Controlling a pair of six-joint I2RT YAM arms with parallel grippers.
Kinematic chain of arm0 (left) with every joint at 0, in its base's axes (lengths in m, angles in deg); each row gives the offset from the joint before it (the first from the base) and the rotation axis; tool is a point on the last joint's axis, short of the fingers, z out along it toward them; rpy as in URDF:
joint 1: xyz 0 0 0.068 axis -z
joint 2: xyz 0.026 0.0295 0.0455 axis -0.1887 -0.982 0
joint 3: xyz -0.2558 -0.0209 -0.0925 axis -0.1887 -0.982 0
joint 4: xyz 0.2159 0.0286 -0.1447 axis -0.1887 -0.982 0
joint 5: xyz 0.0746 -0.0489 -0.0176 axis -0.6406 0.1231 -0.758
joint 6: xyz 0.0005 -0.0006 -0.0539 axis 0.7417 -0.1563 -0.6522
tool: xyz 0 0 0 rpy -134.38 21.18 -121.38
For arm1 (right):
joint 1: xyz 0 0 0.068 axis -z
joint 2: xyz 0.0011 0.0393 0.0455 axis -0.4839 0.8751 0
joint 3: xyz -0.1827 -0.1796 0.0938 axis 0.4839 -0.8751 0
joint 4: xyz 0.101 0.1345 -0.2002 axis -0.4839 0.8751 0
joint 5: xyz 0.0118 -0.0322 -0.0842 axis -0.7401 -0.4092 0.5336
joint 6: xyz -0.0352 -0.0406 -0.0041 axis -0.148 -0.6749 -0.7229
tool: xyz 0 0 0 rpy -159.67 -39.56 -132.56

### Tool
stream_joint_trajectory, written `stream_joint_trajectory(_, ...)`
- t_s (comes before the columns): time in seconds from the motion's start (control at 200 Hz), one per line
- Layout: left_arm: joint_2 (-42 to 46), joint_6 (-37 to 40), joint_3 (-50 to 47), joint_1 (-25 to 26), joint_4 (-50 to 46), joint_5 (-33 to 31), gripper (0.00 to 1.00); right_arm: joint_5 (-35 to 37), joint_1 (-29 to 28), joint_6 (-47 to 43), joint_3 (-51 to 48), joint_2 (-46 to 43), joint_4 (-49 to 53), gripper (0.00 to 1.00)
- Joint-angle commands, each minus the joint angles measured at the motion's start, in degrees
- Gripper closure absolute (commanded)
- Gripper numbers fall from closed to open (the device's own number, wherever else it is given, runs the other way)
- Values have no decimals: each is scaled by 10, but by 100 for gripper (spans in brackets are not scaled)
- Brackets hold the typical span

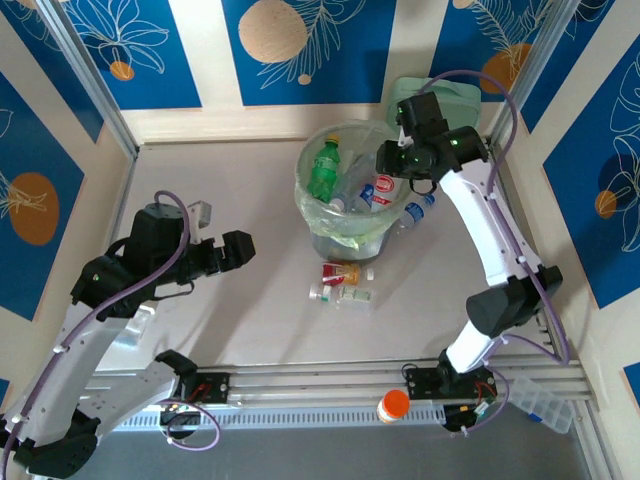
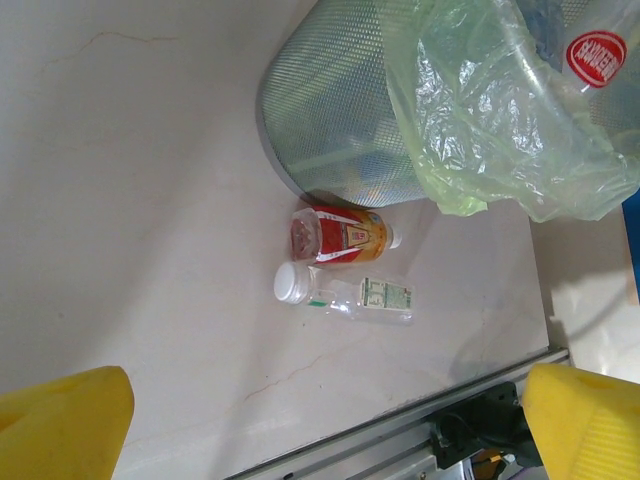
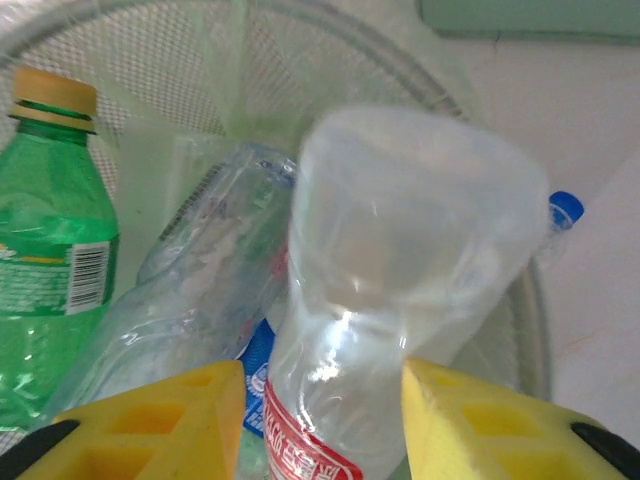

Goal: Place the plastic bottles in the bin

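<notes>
Likely robot lab, railed table [image 1: 230, 180], patterned panels [image 1: 330, 40]

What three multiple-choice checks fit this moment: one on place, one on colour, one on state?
1. Where do the red-labelled bottle and the white-capped bottle lie?
A) on the table before the bin
B) inside the bin
C) held off the table

2. What colour is the cap of the green bottle?
A) blue
B) yellow
C) red

3. How do the right jaws stand?
A) open, empty
B) flat on the table
C) shut on a clear bottle over the bin

Answers: 1 A, both lie by the bin's base; 2 B, the cap shows yellow; 3 C, yellow fingers press the bottle's sides.
</notes>
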Motion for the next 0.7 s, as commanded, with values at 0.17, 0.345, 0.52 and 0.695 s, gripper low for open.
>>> stream_joint_trajectory(0.17, -7, 3, 17, -6, -11, 50, 1, -22, -2, -8, 4, -7, -9, 59)
stream_joint_trajectory(0.345, -44, 41, 54, 2, -44, 66, 0, -65, 34, 10, 36, -61, -18, 59)
stream_joint_trajectory(0.52, -86, 59, 77, 42, -58, 42, 0, -102, 119, 83, -43, -143, -48, 54)
stream_joint_trajectory(0.695, -121, 75, 45, 91, -30, -4, 1, -167, 226, 161, -169, -189, -92, 47)
